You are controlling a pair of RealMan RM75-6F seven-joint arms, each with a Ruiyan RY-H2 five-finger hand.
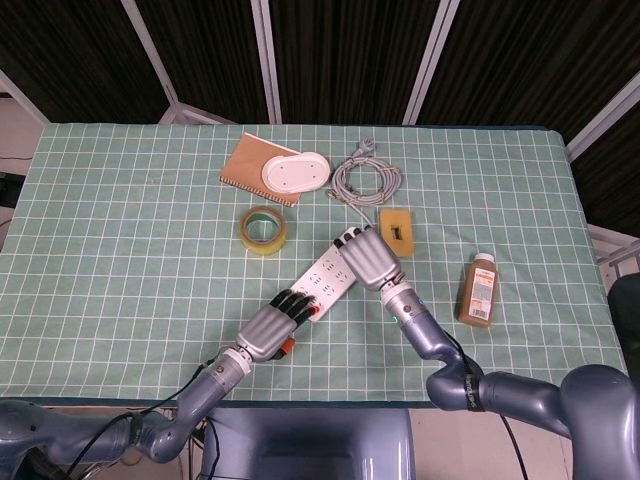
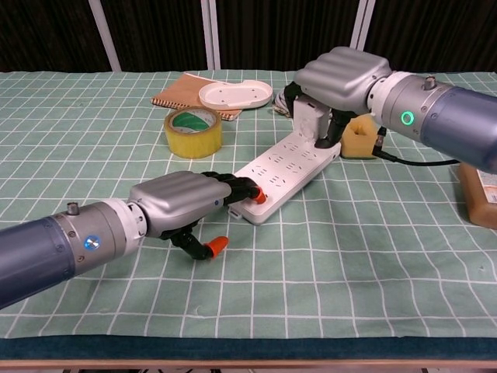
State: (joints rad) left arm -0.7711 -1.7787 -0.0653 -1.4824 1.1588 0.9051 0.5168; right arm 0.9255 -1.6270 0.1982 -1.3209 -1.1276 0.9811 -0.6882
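My left hand (image 2: 182, 203) pins the long white plastic power strip's (image 2: 289, 165) near end; right hand (image 2: 335, 85) grips a white plug on its far end. Next: pull straight up.

Roll of yellow tape (image 1: 264, 229), lying flat, centre-left of the green checked tablecloth (image 1: 120, 250). At its 1 o'clock, a spiral notebook (image 1: 252, 166) bearing a white oval dish (image 1: 295, 173). At 3 o'clock of the dish, a coiled grey cable (image 1: 363, 179). Yellow sponge block (image 1: 396, 229) at the cable's 5 o'clock. Amber bottle (image 1: 478, 290) lying at the sponge's 4 o'clock.

Bright, even overhead light, soft shadows, sharp focus throughout.
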